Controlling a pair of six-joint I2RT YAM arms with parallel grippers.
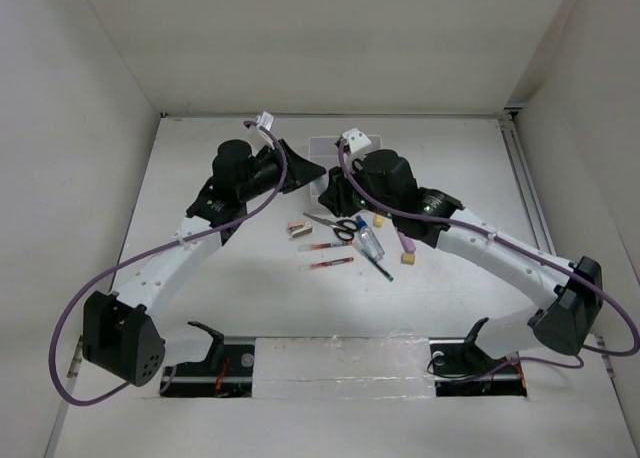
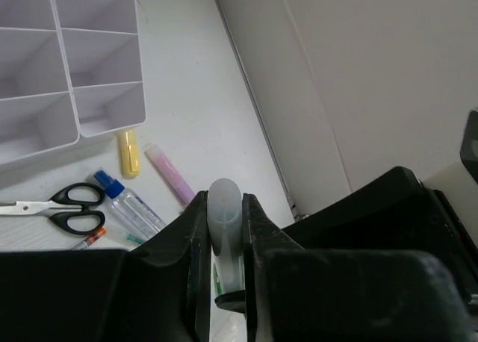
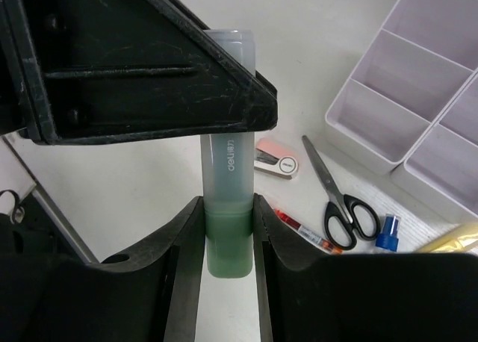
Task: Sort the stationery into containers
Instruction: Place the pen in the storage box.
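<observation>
Both hands have hold of the same green highlighter (image 3: 227,163), which hangs in the air above the desk (image 1: 250,288) just in front of the white compartment organiser (image 2: 104,84). The right hand (image 3: 228,222) is closed on the green barrel, its two fingers pressed flat against either side. The left hand (image 2: 224,207) is clamped on the translucent cap end, with the rounded cap tip poking up between its fingers.

This looks like a handover from one hand to the other, or possibly a re-grip to turn the highlighter so it will drop cleanly into a compartment. Which hand is giving and which is receiving cannot be told from here.

In the overhead view both arms reach forward and inward from their bases, elbows spread wide, so the wrists meet nose to nose near the middle of the desk and hide most of the organiser behind them.

The other stationery lies loose on the desk near the hands: black-handled scissors (image 1: 335,225), a blue-capped clear bottle (image 1: 368,240), two red-white pens (image 1: 328,256), a dark pen (image 1: 378,266), a yellow bar (image 2: 129,151), a pink bar (image 2: 172,176) and a pink stapler (image 3: 272,159). The organiser compartments that can be seen look empty, so the sorting seems to be near its beginning.
</observation>
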